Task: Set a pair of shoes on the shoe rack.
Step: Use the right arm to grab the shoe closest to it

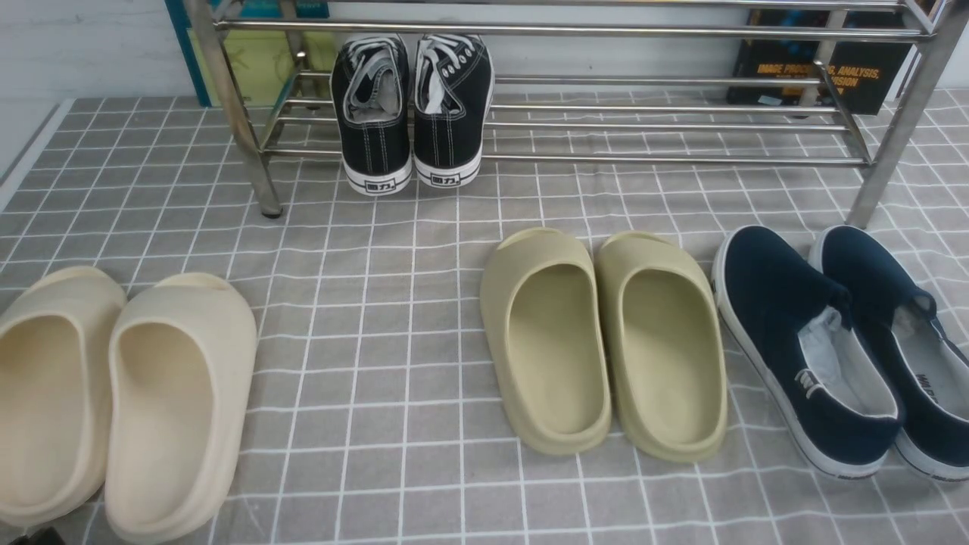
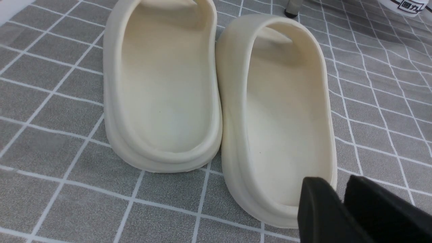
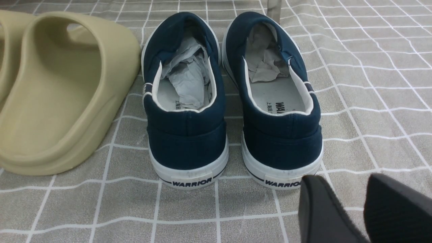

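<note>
"WARRIOR" at heels of navy shoes (image 3: 187, 145), "回力" at heels of black sneakers (image 1: 375, 132), "ANALYSIS" on black book (image 1: 817, 76).

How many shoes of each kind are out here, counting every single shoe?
Cream slides: 2
Olive slides: 2
Navy slip-ons: 2
Black sneakers: 2
Total: 8

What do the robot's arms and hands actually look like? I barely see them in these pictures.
Only the fingertips show. The left gripper ends in two matte black fingers, flat-sided with rounded tips, and the right gripper looks the same. No cables, markings or arm segments are in view.
</note>
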`<act>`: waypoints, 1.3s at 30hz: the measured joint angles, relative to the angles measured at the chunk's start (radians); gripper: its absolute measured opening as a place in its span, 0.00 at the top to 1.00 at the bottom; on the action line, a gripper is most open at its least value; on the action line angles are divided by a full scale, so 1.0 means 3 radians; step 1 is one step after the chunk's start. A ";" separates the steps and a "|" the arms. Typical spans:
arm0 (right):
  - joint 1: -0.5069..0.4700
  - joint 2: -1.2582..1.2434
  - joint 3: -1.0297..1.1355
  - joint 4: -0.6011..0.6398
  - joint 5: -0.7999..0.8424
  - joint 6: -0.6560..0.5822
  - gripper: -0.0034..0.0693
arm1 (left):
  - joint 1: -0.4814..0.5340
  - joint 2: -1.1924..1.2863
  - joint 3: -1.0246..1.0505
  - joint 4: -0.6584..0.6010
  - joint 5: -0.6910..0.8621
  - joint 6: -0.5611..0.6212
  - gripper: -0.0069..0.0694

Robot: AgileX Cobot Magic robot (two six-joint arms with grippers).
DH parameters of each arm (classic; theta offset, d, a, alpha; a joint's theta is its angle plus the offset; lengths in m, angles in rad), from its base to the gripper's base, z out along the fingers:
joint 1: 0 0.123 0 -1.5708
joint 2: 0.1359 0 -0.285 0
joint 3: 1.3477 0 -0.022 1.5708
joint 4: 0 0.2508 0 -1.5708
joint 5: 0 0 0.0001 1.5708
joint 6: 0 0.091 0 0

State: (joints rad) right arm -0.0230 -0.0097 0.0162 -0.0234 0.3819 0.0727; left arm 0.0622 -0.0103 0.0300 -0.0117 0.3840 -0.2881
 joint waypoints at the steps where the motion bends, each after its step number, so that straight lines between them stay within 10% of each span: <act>1: 0.0000 0.0000 0.0000 0.0000 0.0000 0.0000 0.62 | 0.0000 0.0000 0.0000 0.0000 0.0000 0.0000 0.74; 15: 0.0000 0.0000 0.0000 0.0340 0.0000 0.0012 0.62 | 0.0000 0.0000 0.0000 0.0000 0.0000 0.0000 0.72; 25: 0.0000 0.0000 0.0031 0.2660 0.0049 0.0810 0.62 | 0.0000 0.0000 0.0000 0.0000 0.0000 0.0000 0.72; 33: 0.0000 0.0000 0.0031 0.2747 -0.0235 0.0711 0.62 | 0.0000 0.0000 0.0000 0.0000 0.0000 0.0000 0.71; 39: 0.0000 0.0032 -0.0337 0.2614 0.0031 -0.0101 0.69 | 0.0000 0.0000 0.0000 0.0000 0.0000 0.0000 0.71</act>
State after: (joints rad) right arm -0.0230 0.0000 -0.0850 0.7608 0.3912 0.0424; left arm 0.0622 -0.0103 0.0300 -0.0117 0.3840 -0.2881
